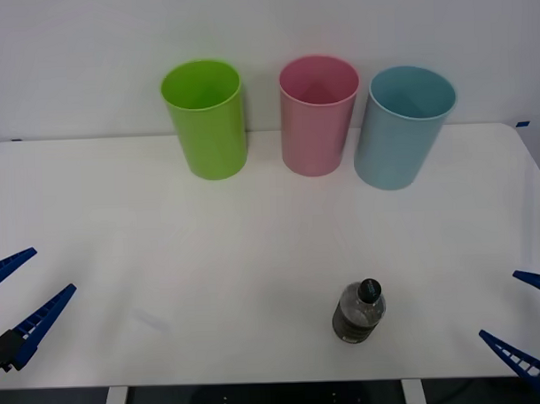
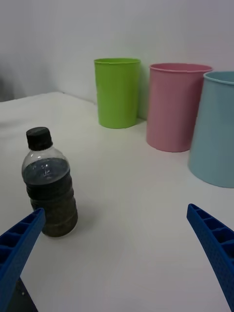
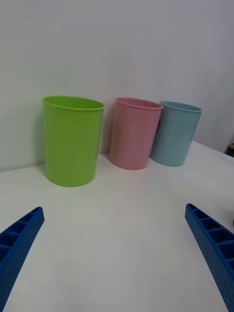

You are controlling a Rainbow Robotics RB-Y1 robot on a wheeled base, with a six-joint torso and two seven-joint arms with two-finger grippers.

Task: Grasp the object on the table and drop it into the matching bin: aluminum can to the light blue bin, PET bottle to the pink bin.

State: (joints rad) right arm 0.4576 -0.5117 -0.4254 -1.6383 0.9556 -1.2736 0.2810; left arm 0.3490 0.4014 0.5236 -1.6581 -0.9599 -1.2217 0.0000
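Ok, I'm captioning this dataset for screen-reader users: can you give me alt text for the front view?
A small PET bottle stands upright near the front edge of a white table, between the open left gripper and open right gripper at the sides. Along the far edge stand a lime green bin, a pink bin and a light blue bin.

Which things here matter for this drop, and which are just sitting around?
In play: PET bottle, upright on the table; pink bin; right gripper, nearest, fingers open.
Just there: lime green bin; light blue bin; left gripper.
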